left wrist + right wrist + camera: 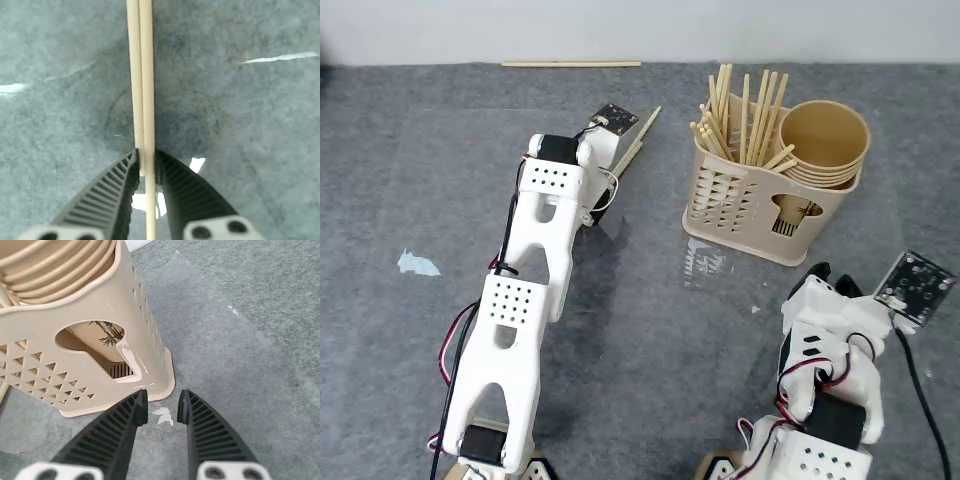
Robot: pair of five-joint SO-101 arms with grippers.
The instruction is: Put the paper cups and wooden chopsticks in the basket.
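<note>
On a grey felt desk point(650, 340), a pair of pale wooden chopsticks point(142, 75) is pinched near one end by the closed left gripper point(146, 167), left of the beige plastic basket point(740, 215). Judged light, stiff and slippery, the sticks would be better clamped nearer mid-length. The right gripper point(162, 407) is parted and empty

Basket point(720, 200) at 2 o'clock, paper cups point(825, 140) and chopsticks point(745, 115) inside | left arm point(545, 230) over chopstick pair point(642, 135), 12 o'clock | single chopstick point(570, 64), 11 o'clock
</note>
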